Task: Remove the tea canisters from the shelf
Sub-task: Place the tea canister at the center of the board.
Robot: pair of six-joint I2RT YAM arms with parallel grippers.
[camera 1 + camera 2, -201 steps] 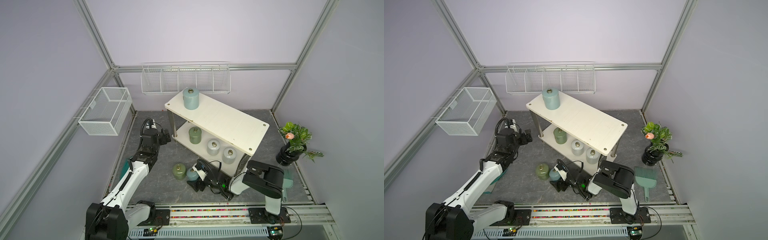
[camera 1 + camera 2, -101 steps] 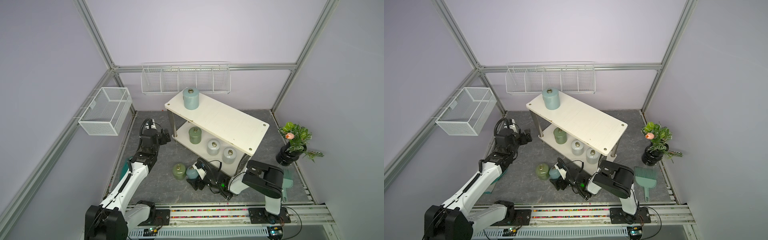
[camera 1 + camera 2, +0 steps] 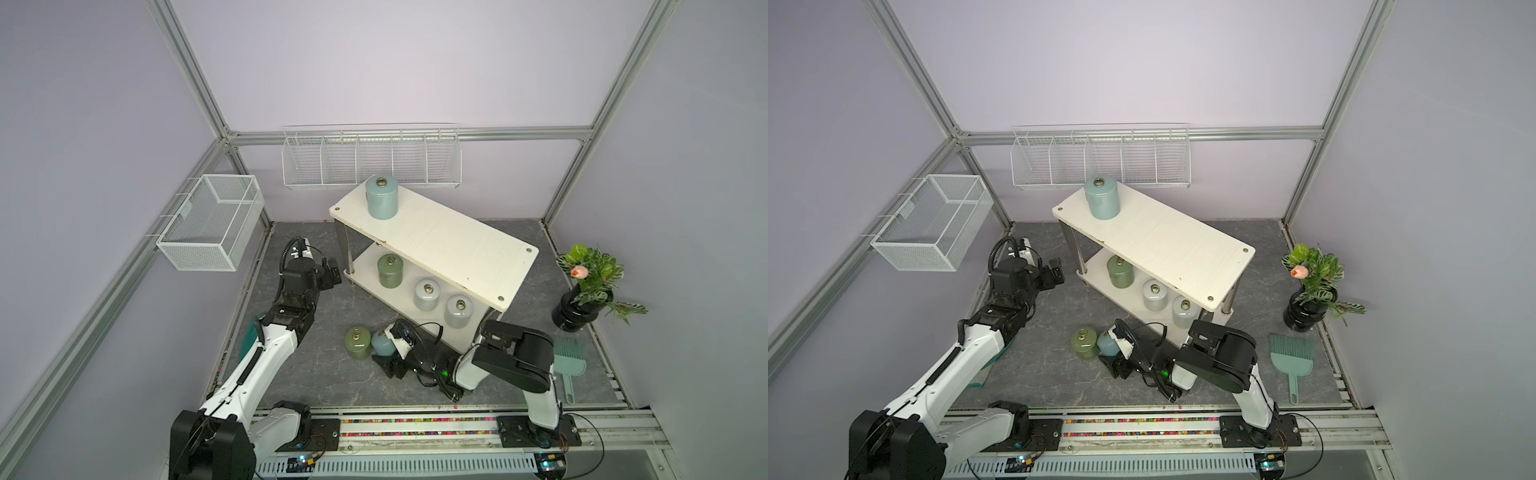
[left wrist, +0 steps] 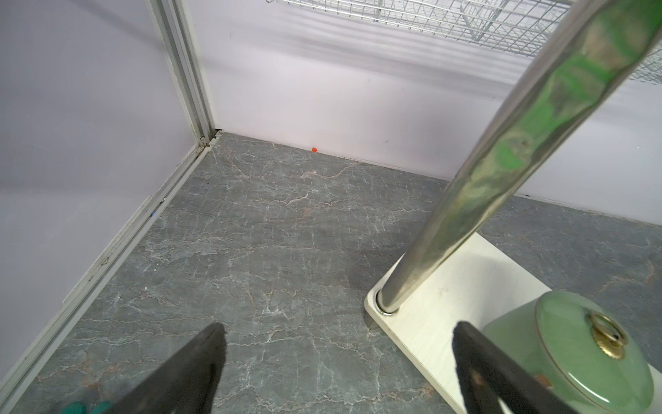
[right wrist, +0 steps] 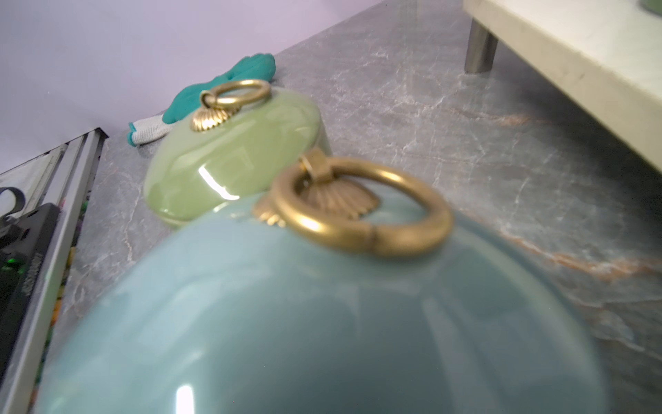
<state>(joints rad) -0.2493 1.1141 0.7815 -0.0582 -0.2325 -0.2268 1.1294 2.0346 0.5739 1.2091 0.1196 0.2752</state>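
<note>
Grey bench (image 3: 316, 374) carries the shelf (image 3: 436, 237). Four canisters are on the shelf and two are off it, in front. The left end effector (image 4: 338, 333) hangs just outside the shelf's left end, jaws wide apart, nothing between them. The right end effector (image 3: 390, 347) lies low in front of the shelf at the floor blue canister (image 3: 379, 345). Cannot tell if it is clamped or let go, since the fingers are hidden in every view. The top blue canister (image 3: 381, 197) sits on the shelf's upper board at the far left corner. On the lower board are the lower olive canister (image 3: 390, 272) nearest the left end, then the grey-white canisters (image 3: 427, 294). The floor olive canister (image 3: 358, 343) stands just beside the blue one, maybe touching. The step looks like the right arm handling the floor blue canister. If the left arm goes for the lower olive canister, best to swing clear of the chrome leg (image 4: 501, 161), enter level between the boards, centre the jaws on the body under the lid and not on the ring, then pull straight out. Once its jaws are open, the right arm should back off straight so the two floor canisters don't knock together. The top views give the whole layout and the count. The left wrist view alone shows how close the leg sits to the reach path. The right wrist view alone shows a teal glove (image 5: 222, 89) beyond the floor pair, and the brass ring (image 5: 358, 211) lying flat on the blue lid.
</note>
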